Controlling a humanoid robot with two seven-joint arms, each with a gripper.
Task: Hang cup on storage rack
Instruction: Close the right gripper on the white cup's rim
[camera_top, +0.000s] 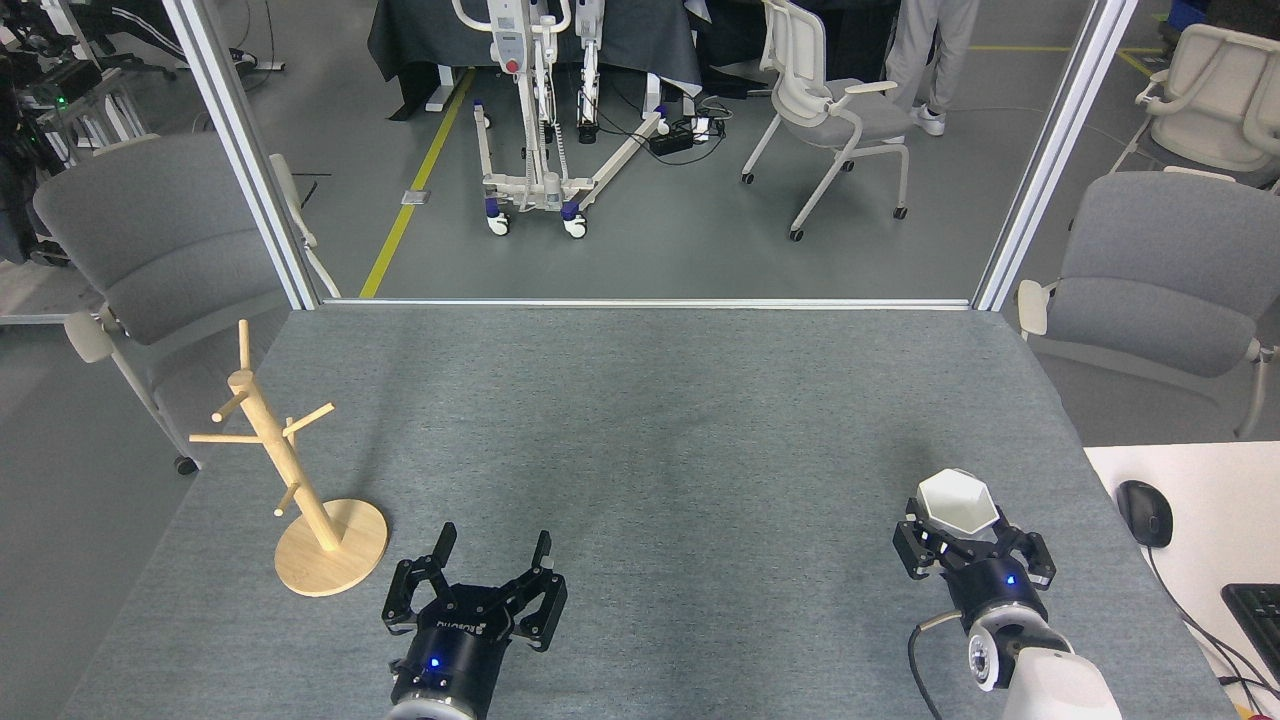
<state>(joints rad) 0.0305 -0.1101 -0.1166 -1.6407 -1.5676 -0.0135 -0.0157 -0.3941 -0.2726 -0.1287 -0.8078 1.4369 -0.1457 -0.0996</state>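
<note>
The cup (957, 502), white with faceted sides, stands upright on the grey table at the front right. My right gripper (958, 530) reaches it from the near side, its black fingers (913, 532) on either side of the cup's lower body. The jaws are spread about as wide as the cup, and I cannot see whether they touch it. The cup's handle is hidden. The storage rack (300, 480), a light wooden post with angled pegs on a round base, stands at the front left. My left gripper (492, 555) is open and empty, just right of the rack's base.
Grey chairs stand off the table's left (150, 240) and right (1160, 270) edges. A white desk at the far right carries a black mouse (1143, 512) and a keyboard (1258, 612). A metal frame (640, 301) borders the table's far edge.
</note>
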